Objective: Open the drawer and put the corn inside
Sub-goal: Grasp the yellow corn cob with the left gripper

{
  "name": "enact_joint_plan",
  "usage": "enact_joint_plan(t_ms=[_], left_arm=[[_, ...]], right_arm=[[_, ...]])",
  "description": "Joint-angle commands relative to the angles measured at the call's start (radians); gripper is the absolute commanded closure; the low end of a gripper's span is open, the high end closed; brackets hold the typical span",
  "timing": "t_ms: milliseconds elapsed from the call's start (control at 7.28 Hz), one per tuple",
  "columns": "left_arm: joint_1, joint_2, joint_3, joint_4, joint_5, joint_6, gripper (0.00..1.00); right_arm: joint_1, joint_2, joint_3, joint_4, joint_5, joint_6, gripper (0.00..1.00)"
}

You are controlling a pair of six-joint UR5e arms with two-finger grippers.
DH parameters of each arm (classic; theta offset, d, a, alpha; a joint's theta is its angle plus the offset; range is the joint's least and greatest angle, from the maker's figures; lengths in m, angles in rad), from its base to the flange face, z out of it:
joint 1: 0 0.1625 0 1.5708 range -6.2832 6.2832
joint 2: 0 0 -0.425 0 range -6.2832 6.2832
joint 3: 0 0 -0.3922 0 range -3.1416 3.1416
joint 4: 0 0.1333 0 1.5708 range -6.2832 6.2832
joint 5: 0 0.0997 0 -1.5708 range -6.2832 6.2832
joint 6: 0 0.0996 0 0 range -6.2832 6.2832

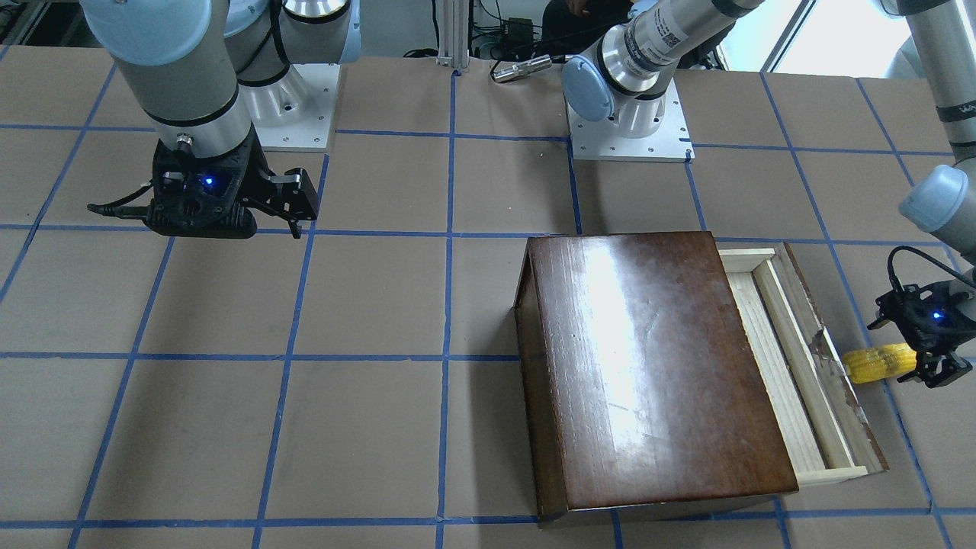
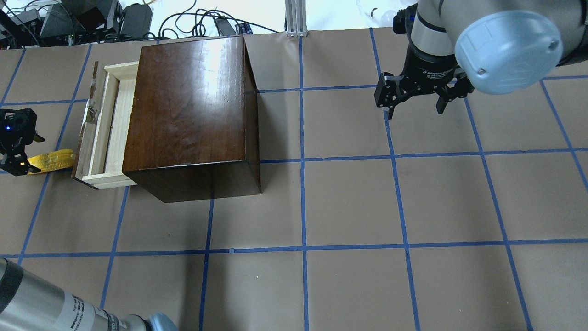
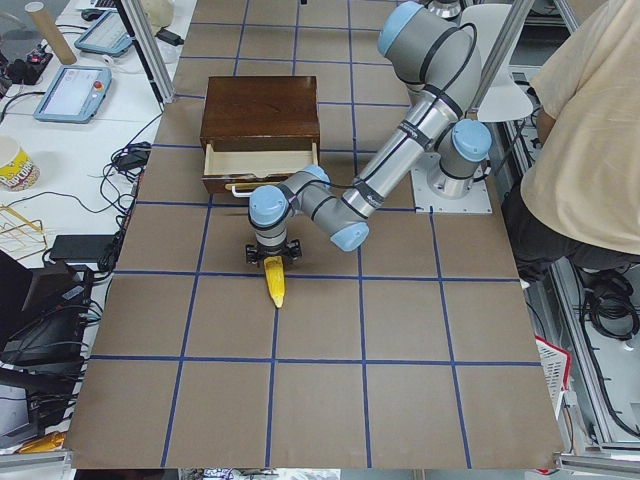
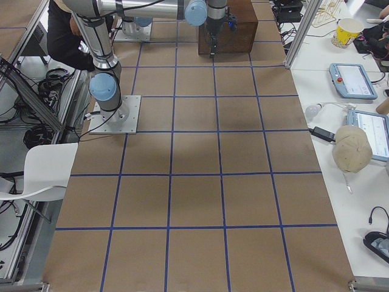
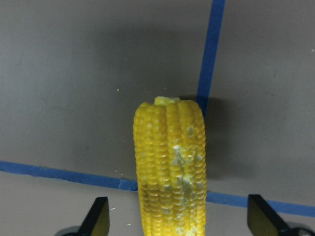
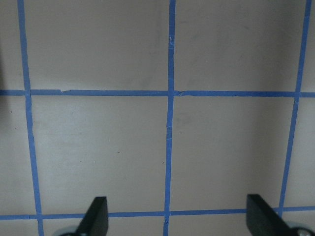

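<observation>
The dark-brown box (image 1: 648, 366) (image 2: 188, 105) has its drawer (image 1: 785, 366) (image 2: 108, 124) pulled partly out, and the pale tray inside is bare. The yellow corn (image 1: 877, 364) (image 2: 50, 161) lies on the table just outside the drawer's dark front panel. My left gripper (image 1: 926, 354) (image 2: 20, 154) is open, low over the corn's outer end. In the left wrist view the fingers (image 5: 98, 219) stand wide on both sides of the corn (image 5: 170, 167) without touching it. My right gripper (image 1: 293, 206) (image 2: 415, 103) is open and empty, far from the box.
The table is brown paper with a blue tape grid. The two arm bases (image 1: 629, 130) stand at its robot side. A metal handle (image 1: 827, 347) sticks out of the drawer front, next to the corn. An operator (image 3: 590, 150) stands beside the table.
</observation>
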Motion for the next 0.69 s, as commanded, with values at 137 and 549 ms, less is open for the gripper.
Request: enact_joint_plan(t_ms=[137,549], left_arm=[[0.001,-0.038,0.01,0.005,0.001,-0.001,0.0],[0.001,-0.052,0.026,0.008,0.0,0.002,0.26]], right_arm=[[0.0,0.001,0.0,0.0,0.0,0.0,0.0],[0.0,0.001,0.0,0.0,0.0,0.0,0.0]])
